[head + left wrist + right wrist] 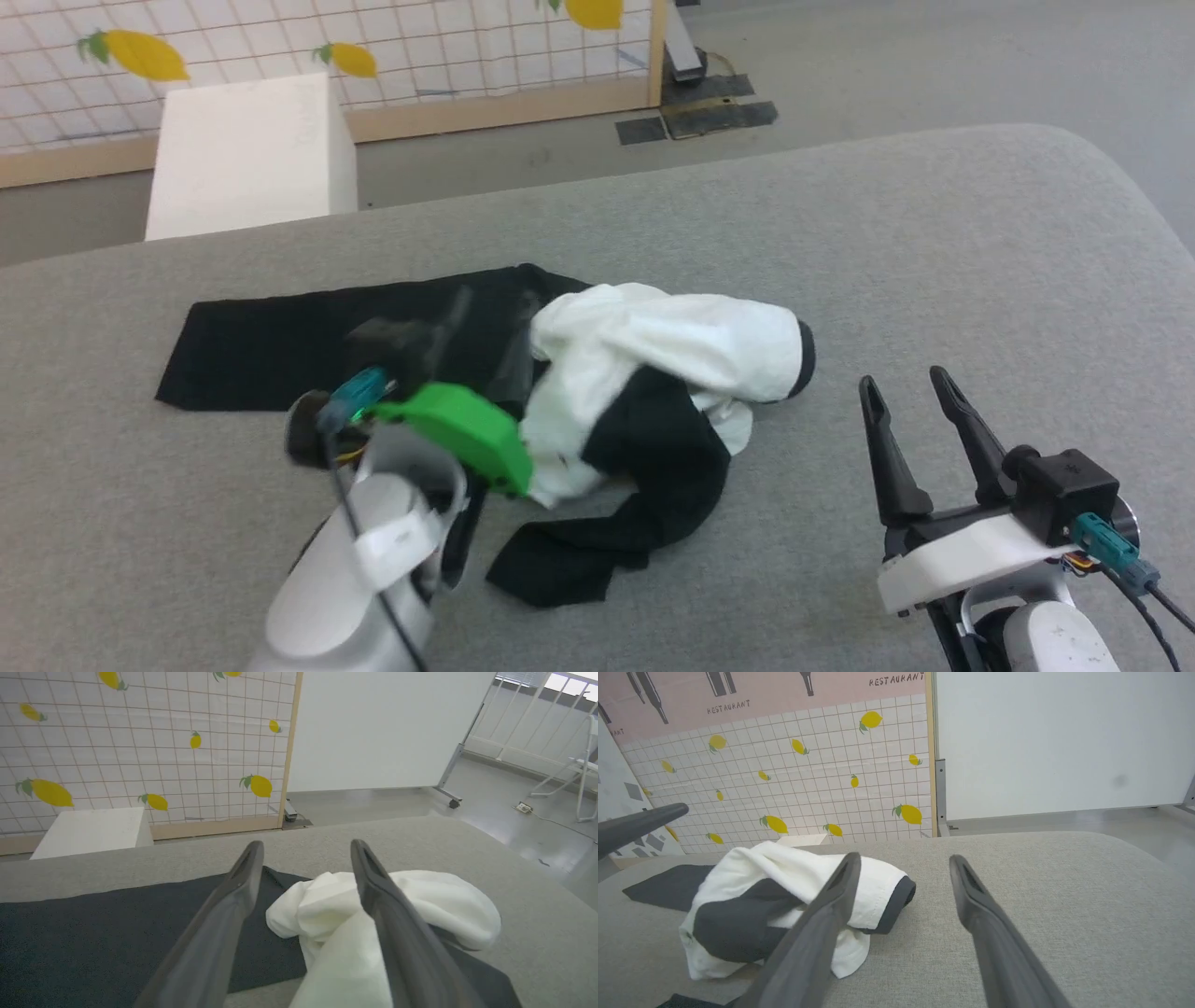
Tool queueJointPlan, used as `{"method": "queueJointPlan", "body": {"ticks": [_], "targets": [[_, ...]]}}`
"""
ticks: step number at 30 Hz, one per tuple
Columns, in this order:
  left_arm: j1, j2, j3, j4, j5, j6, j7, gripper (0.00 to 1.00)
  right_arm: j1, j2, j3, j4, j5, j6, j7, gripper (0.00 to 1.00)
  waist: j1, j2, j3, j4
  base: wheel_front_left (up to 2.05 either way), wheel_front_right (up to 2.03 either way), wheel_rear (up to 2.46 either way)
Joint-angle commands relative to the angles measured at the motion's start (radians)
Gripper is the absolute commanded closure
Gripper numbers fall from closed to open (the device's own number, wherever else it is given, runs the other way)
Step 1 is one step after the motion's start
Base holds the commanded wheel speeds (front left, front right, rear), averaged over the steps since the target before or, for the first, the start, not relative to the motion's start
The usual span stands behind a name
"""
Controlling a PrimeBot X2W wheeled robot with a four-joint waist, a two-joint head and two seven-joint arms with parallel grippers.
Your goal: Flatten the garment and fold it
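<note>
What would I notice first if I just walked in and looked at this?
Probably the garment, a crumpled black-and-white heap in the middle of the grey padded surface, with one black sleeve lying flat out to the robot's left. Next comes the bright green part on the left arm, whose left gripper hangs open over the cloth. The right gripper sits open on the right, apart from the cloth.
</note>
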State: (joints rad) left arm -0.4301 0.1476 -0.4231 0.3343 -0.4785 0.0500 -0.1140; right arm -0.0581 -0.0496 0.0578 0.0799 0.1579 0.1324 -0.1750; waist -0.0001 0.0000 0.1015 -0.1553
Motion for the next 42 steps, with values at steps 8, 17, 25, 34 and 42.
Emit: {"method": "queueJointPlan", "body": {"ticks": [8, 17, 25, 34, 42], "targets": [[0.171, 0.052, 0.043, -0.023, 0.023, 0.039, -0.126, 0.0, -0.004, -0.001, -0.001, -0.012, -0.008, -0.002, 0.011, 0.0, 0.0001, 0.0, -0.021, 0.076, 0.0, 0.0, 0.0], [0.22, 0.049, -0.089, -0.03, 0.041, -0.056, -0.038, 0.0, -0.002, -0.001, 0.0, -0.021, -0.01, -0.002, 0.02, 0.0, 0.0001, 0.0, -0.015, 0.104, 0.0, 0.0, 0.0], [0.193, 0.03, -0.234, 0.027, 0.03, -0.126, 0.247, 0.0, -0.012, -0.001, 0.032, -0.015, -0.004, -0.002, 0.018, 0.0, 0.0001, 0.0, 0.006, 0.067, 0.0, 0.0, 0.0], [0.209, 0.044, -0.246, 0.038, -0.036, -0.105, 0.476, 1.0, -0.01, -0.001, 0.036, 0.0, -0.001, -0.002, 0.009, 0.0, 0.0001, 0.0, 0.014, 0.024, 0.0, 0.0, 0.0], [0.269, 0.084, -0.034, -0.096, -0.118, -0.004, 0.249, 1.0, 0.012, -0.001, 0.013, -0.002, -0.009, -0.002, 0.015, 0.0, 0.0001, 0.0, -0.012, 0.078, 0.0, 0.0, 0.0]]}}
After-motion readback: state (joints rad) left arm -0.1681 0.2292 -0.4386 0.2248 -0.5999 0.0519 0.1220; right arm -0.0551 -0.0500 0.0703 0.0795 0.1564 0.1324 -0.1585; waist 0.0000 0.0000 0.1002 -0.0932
